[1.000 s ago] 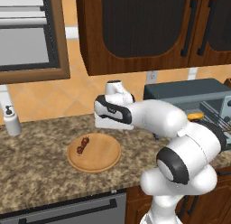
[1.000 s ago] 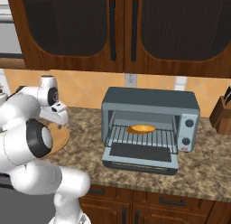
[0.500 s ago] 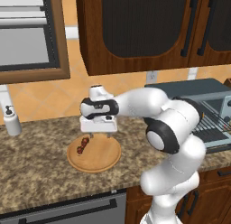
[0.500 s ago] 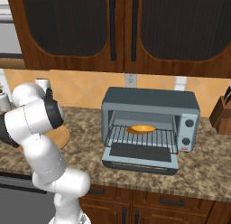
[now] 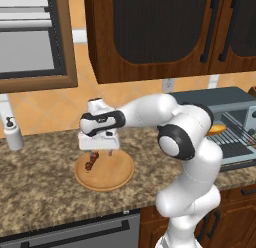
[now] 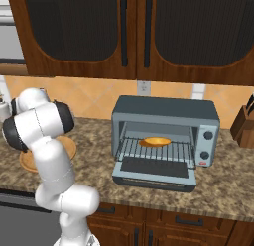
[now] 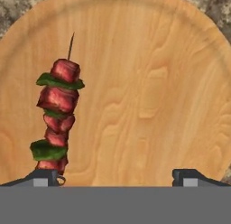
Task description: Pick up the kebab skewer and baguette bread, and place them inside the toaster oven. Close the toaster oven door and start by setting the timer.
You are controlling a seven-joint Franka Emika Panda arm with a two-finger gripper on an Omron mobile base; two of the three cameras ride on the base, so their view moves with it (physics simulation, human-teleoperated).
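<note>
Gripper hung over the round wooden plate on the counter, jaws spread wide, holding nothing. Skewer lay flat on the plate, off to the left in the hand view: its lower end was at the left fingertip, not between the jaws. Skewer showed at the plate's left side under the hand. Baguette sat on the rack inside the oven, door down.

Baguette bread on the toaster oven rack (toaster oven door down)
</note>
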